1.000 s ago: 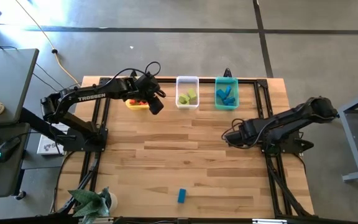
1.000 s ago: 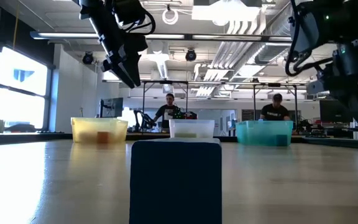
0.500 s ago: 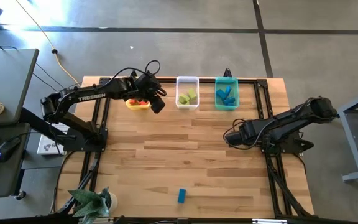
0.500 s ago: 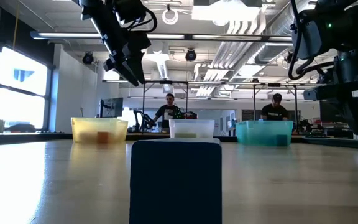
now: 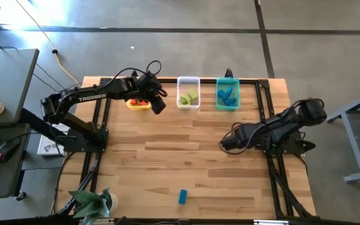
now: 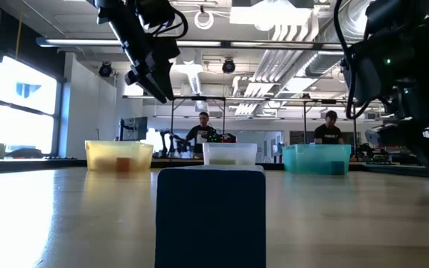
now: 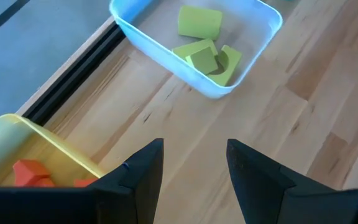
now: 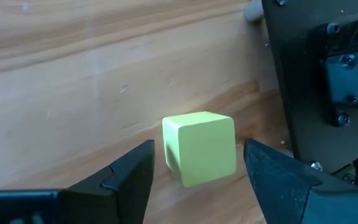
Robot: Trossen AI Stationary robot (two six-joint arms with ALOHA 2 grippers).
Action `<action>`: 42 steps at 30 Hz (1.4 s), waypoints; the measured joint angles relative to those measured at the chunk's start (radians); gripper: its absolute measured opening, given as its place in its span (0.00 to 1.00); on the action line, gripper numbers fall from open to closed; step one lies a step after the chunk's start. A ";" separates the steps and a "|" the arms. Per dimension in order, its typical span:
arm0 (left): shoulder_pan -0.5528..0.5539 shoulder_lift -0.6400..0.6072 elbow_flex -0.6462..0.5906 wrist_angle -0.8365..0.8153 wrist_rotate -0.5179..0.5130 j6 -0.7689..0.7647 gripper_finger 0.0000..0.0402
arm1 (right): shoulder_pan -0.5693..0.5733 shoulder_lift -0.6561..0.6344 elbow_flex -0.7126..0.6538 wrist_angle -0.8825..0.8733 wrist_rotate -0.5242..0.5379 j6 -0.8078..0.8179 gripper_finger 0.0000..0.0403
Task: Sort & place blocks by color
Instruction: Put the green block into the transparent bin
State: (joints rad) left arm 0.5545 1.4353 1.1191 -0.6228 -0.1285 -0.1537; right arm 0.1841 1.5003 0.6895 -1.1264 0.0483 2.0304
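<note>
1. My left gripper (image 7: 191, 180) hangs above the tabletop (image 5: 186, 156) with its jaws apart and nothing in them, right by the corner of the yellow bin (image 7: 36, 146) holding the red-orange blocks (image 7: 33, 174).
2. Just ahead of it is the clear bin (image 7: 197, 43) with the yellow-green blocks (image 7: 204, 53).
3. My right gripper (image 8: 194, 168) is down low, jaws spread, a yellow-green cube (image 8: 201, 148) sitting on the wood between them, not gripped.
4. One blue block (image 5: 182, 196) lies well away from both grippers, near the front edge.
</note>
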 joint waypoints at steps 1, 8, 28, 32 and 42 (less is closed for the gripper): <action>0.000 0.000 0.000 0.000 0.009 0.008 0.41 | 0.000 0.010 0.000 0.002 0.001 0.008 0.57; 0.000 0.000 0.000 0.000 0.039 0.015 0.41 | 0.000 0.054 0.002 0.040 0.015 0.007 0.35; 0.000 0.000 0.000 0.028 0.038 0.018 0.41 | -0.064 -0.043 0.243 0.077 0.308 -0.341 0.28; 0.000 0.000 0.000 0.049 0.039 0.001 0.41 | -0.135 -0.044 0.317 0.117 0.378 -0.513 0.28; -0.008 0.000 0.000 0.049 0.039 -0.030 0.41 | -0.375 -0.044 0.405 0.400 0.392 -1.003 0.28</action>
State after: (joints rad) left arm 0.5467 1.4353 1.1191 -0.5736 -0.0895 -0.1839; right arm -0.1910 1.4567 1.0946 -0.7263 0.4405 1.0273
